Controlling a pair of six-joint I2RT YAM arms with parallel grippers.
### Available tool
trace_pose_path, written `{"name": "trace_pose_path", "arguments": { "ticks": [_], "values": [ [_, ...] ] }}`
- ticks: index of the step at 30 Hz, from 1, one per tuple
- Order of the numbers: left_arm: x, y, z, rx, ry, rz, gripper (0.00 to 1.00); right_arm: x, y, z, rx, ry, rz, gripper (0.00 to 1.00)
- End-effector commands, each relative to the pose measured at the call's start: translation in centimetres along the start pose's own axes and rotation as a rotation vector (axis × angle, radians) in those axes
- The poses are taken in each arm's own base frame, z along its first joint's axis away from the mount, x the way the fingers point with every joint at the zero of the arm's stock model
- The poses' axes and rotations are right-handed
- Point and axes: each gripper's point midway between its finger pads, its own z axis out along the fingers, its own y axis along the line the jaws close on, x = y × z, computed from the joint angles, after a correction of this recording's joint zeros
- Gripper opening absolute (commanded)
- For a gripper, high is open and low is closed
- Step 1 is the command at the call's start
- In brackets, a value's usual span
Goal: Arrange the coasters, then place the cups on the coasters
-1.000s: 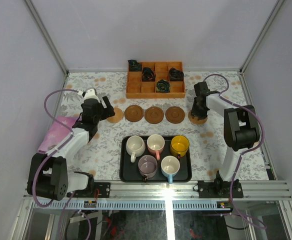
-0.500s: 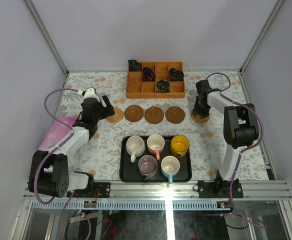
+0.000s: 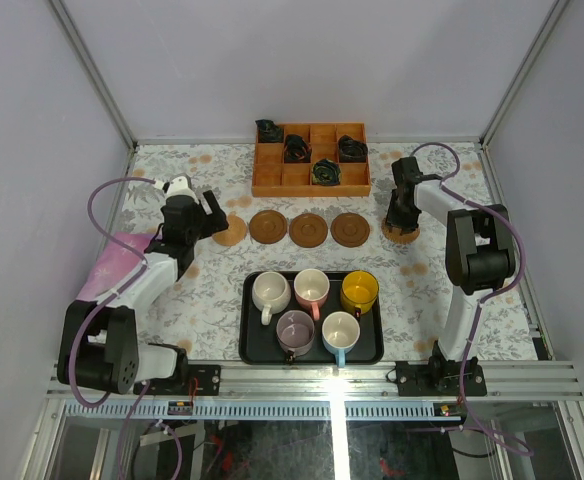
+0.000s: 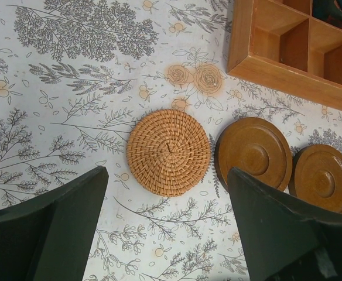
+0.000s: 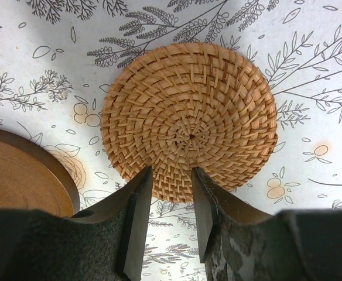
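Observation:
Five coasters lie in a row. A woven one (image 3: 230, 231) is at the left, three brown discs (image 3: 309, 229) are in the middle, and a second woven one (image 3: 400, 235) is at the right. Five cups stand on the black tray (image 3: 250, 345): cream (image 3: 270, 291), pink (image 3: 312, 287), yellow (image 3: 359, 292), mauve (image 3: 294, 328) and light blue (image 3: 340, 330). My left gripper (image 4: 166, 187) hangs wide open just short of the left woven coaster (image 4: 168, 151). My right gripper (image 5: 170, 175) stands over the near edge of the right woven coaster (image 5: 188, 105), jaws narrowly apart with nothing pinched between them.
An orange square-celled box (image 3: 268, 183) holding small dark objects stands behind the row; its corner (image 4: 288, 64) shows in the left wrist view. A pink cloth (image 3: 112, 262) lies at the left edge. A brown disc (image 5: 19, 175) sits left of the right woven coaster.
My right gripper has shifted slightly toward the far side, and the woven coaster under it has moved a little the same way. The left arm has stayed put.

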Motion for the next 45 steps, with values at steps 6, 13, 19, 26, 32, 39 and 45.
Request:
{"name": "trace_pose_path", "arguments": {
  "ticks": [6,13,19,26,32,39,45],
  "values": [
    [-2.0,-0.7,0.8,0.021,-0.059,-0.023,0.83,0.4,1.3,1.2,-0.073,0.036,-0.01,0.4],
    [-1.2,-0.4,1.4,0.011,-0.037,-0.029,0.83,1.4,2.2,0.9,-0.131,0.062,-0.004,0.4],
    [-1.0,-0.5,1.8,0.013,-0.027,-0.032,0.83,1.9,1.9,0.7,-0.119,0.065,-0.002,0.4],
    [-0.6,-0.1,2.0,-0.006,-0.019,-0.041,0.83,3.3,1.4,0.1,-0.115,0.091,-0.004,0.39],
    [0.2,0.2,2.6,-0.018,0.002,-0.05,0.83,4.5,1.9,-0.1,-0.126,0.109,-0.023,0.38],
    [0.6,0.3,2.9,-0.021,0.015,-0.058,0.83,4.5,2.3,-0.5,-0.116,0.098,-0.041,0.38],
    [0.8,0.4,2.7,-0.022,0.019,-0.055,0.84,2.8,1.8,-1.4,-0.079,0.041,-0.051,0.4]
  ]
}}
